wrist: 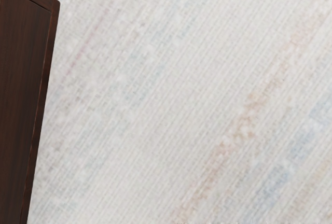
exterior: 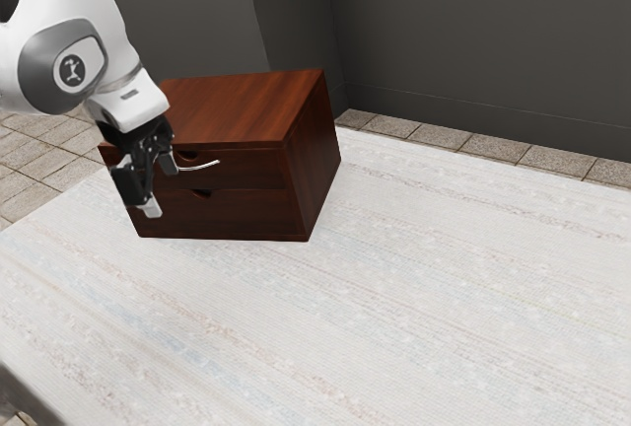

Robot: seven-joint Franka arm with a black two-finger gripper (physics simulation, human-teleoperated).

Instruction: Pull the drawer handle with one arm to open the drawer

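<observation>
A dark wooden cabinet [exterior: 258,110] with two drawers stands on the pale tabletop [exterior: 414,278]. The upper drawer front [exterior: 246,167] looks flush with the cabinet and carries a thin silver handle [exterior: 202,163]. My black gripper [exterior: 158,187] hangs in front of the drawer fronts at the handle's end toward the exterior view's left. It is open, one finger [exterior: 168,158] up by the handle and the other, white-tipped finger [exterior: 148,207] lower down, and nothing is held. In the wrist view a dark wood face of the cabinet [wrist: 21,105] runs along one side, with tabletop [wrist: 197,105] beyond it.
The woven, light-coloured tabletop spreads wide toward the exterior view's right and front. A tiled floor [exterior: 552,158] and dark walls [exterior: 473,32] lie behind the table.
</observation>
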